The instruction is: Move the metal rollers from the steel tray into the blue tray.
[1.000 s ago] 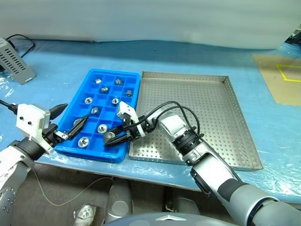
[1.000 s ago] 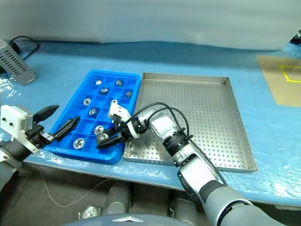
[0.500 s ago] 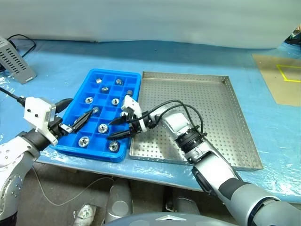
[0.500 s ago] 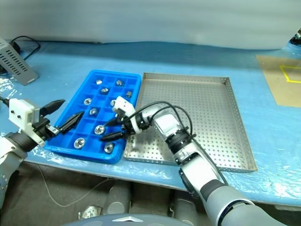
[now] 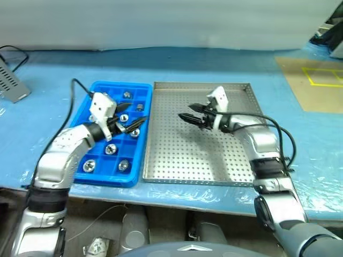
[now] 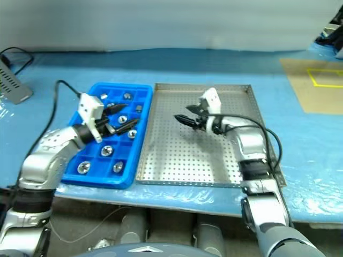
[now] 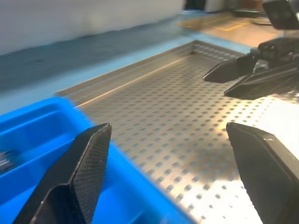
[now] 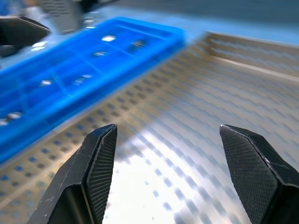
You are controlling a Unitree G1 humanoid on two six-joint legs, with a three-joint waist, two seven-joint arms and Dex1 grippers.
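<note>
1. On the blue-covered table (image 5: 48,115), the blue tray (image 5: 140,160) sits nearest the front edge on the left — bright plastic, split into a grid of small square compartments.
2. The metal rollers (image 5: 89,165) lie in those compartments, one to a square: small, shiny silver, round-based pieces, well apart from each other.
3. The left gripper (image 5: 132,123) hovers over the blue tray's middle rows, fingers spread, nothing between them.
4. Just beside the blue tray to the right lies the steel tray (image 5: 177,160) — wide, flat, low-rimmed, its floor dotted with rows of holes.
5. The right gripper (image 5: 188,116) hangs above the steel tray's far half, pointing toward the blue tray, fingers apart and empty.
</note>
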